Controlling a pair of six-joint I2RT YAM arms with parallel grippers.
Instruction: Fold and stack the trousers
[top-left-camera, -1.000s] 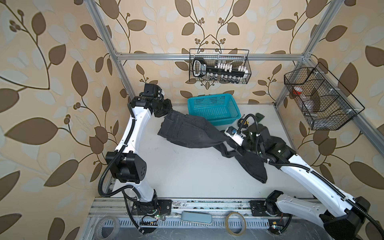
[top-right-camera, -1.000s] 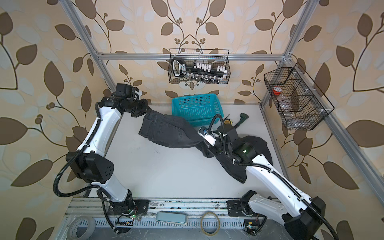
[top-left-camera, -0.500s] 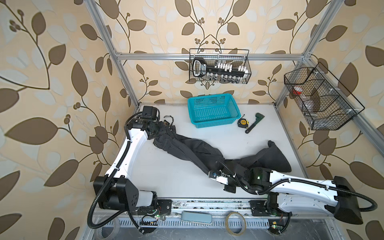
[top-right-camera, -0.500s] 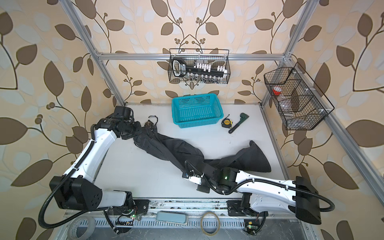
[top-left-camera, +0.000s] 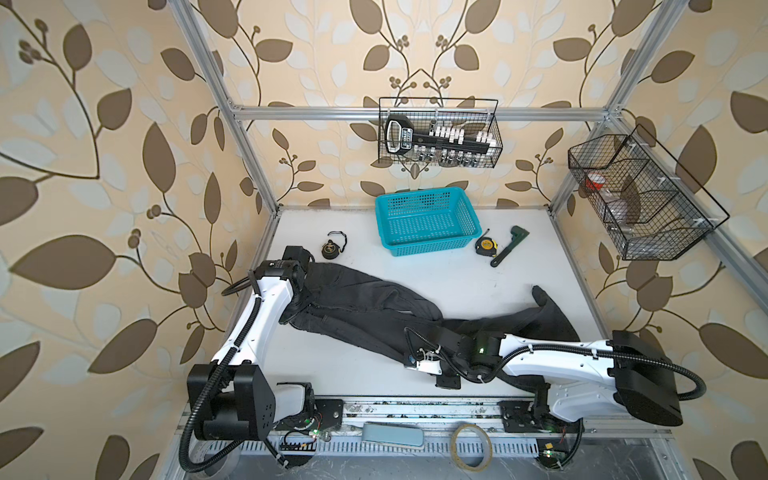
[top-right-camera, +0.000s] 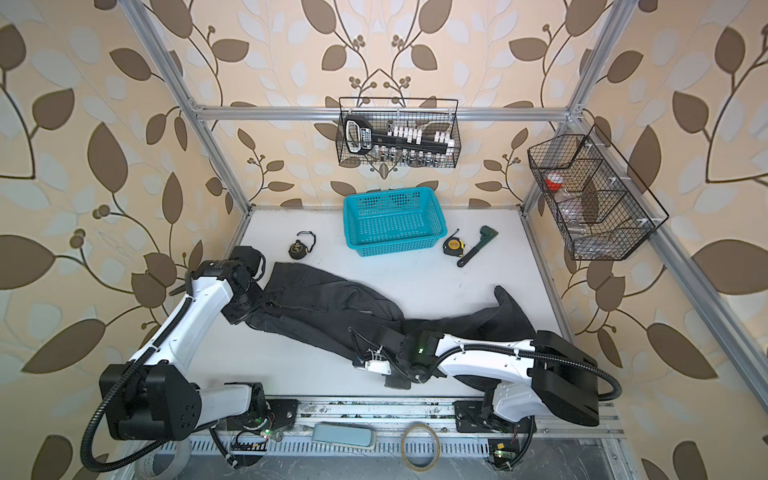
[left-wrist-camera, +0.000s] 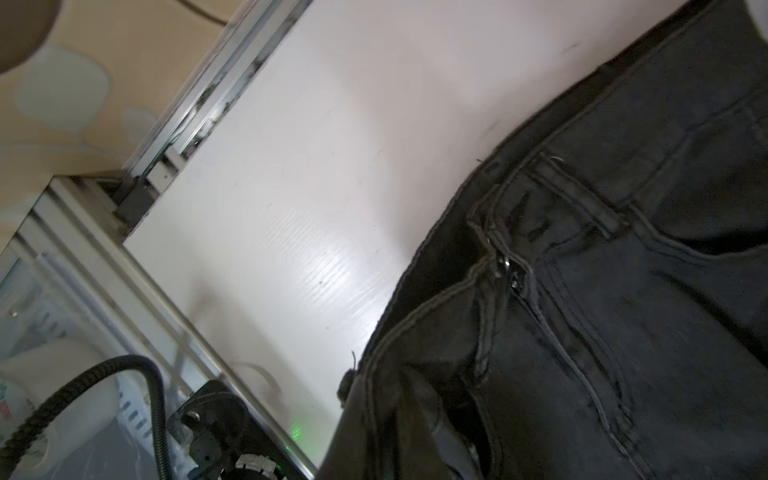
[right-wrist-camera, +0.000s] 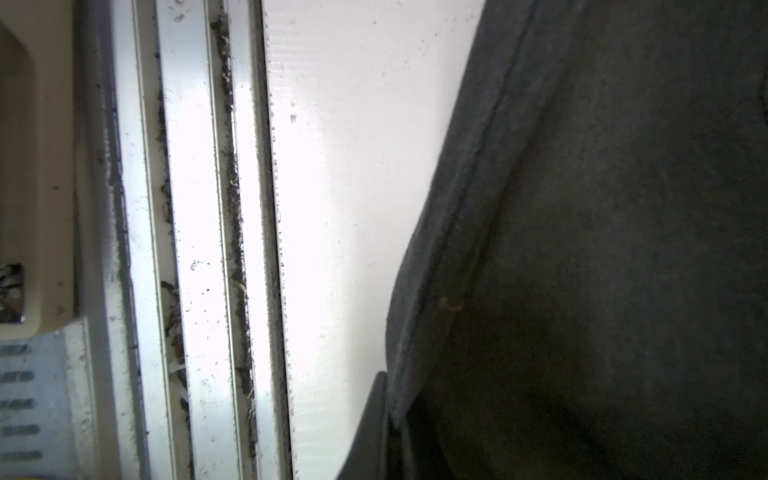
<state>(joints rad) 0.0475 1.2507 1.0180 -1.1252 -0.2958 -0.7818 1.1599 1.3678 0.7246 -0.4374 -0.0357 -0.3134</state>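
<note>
The dark charcoal trousers (top-left-camera: 365, 303) lie stretched across the white table (top-left-camera: 415, 270) in both top views, waist at the left, legs running right to a raised hem (top-left-camera: 544, 299). My left gripper (top-left-camera: 293, 311) is down at the waist end (top-right-camera: 266, 307). In the left wrist view the waistband beside the zip (left-wrist-camera: 515, 274) sits between its fingers (left-wrist-camera: 353, 436), so the gripper (left-wrist-camera: 386, 436) is shut on it. My right gripper (top-left-camera: 446, 380) lies low at the front edge. In its wrist view a fold of leg cloth (right-wrist-camera: 623, 249) sits between the two fingers.
A teal basket (top-left-camera: 426, 220) stands at the back middle. Beside it lie a tape measure (top-left-camera: 485, 246) and a green wrench (top-left-camera: 509, 245), and a small black round tool (top-left-camera: 332, 249) sits near the left wrist. The front rail (right-wrist-camera: 199, 208) runs close to the right gripper.
Both arms came down and forward from the back of the table, pulling the trousers away from the basket and out long. Over the last half second the left arm drew the waist end clearly forward, while the right arm shifted only slightly.
</note>
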